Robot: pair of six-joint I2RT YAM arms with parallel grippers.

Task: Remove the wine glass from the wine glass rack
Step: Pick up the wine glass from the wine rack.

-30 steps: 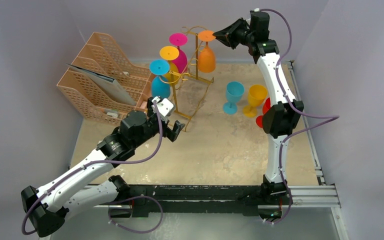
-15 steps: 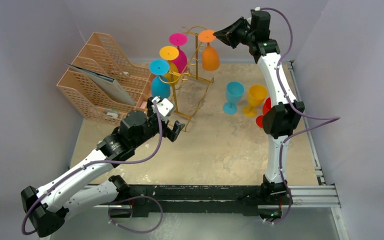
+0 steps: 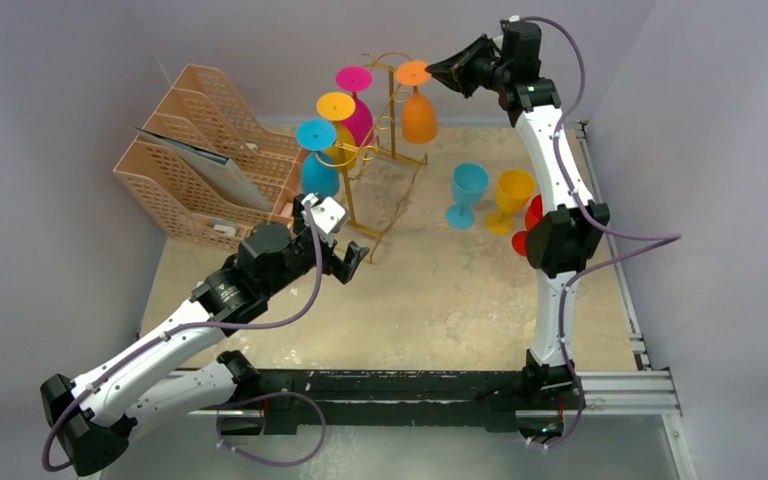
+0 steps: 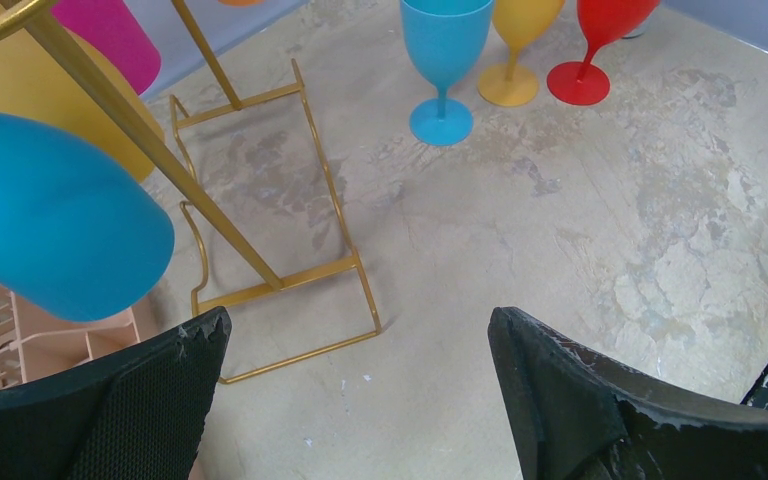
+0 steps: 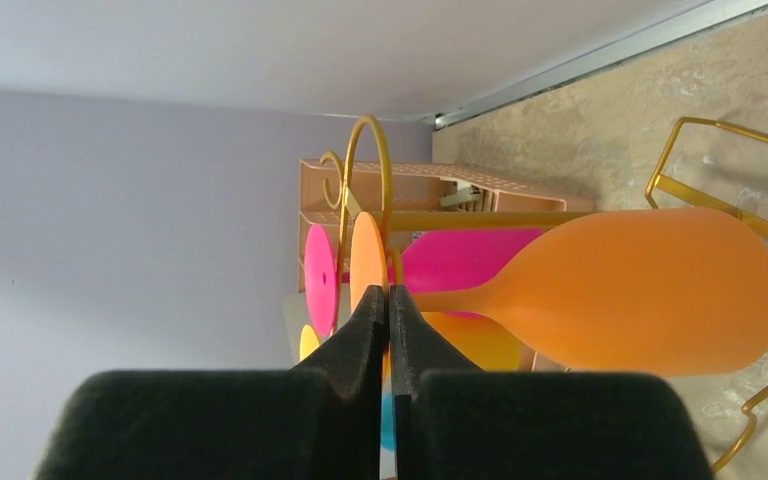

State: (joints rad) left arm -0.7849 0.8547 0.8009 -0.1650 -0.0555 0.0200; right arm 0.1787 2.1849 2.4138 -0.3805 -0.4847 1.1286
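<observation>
Step in hand: the right gripper (image 5: 390,292) is pinching the round foot of the orange wine glass (image 5: 650,290), its fingers pressed together on the edge of the disc. I judge that the grasp is made and the taking-off is not yet done.
Place of the glass: it is hanging bowl-down from a top hook of the wine glass rack (image 4: 160,160), on the far right side of the rack.
Next move: in my judgement it is calling for sliding the foot outward along the hook, away from the rack and kept level, until the stem is coming free.
Left gripper (image 4: 358,325): it is hovering with fingers spread wide, holding nothing, just in front of the rack's base.
Glasses hanging on the rack: four, namely the orange one, a pink wine glass (image 3: 360,118), a yellow wine glass (image 3: 338,105) and a blue wine glass (image 3: 318,172).
Glasses standing right of the rack: three, namely a standing blue glass (image 3: 467,190), a standing yellow glass (image 3: 512,195) and a standing red glass (image 4: 605,20).
Racks: one.
Peach file organizer (image 3: 195,160): one, left of the rack.
</observation>
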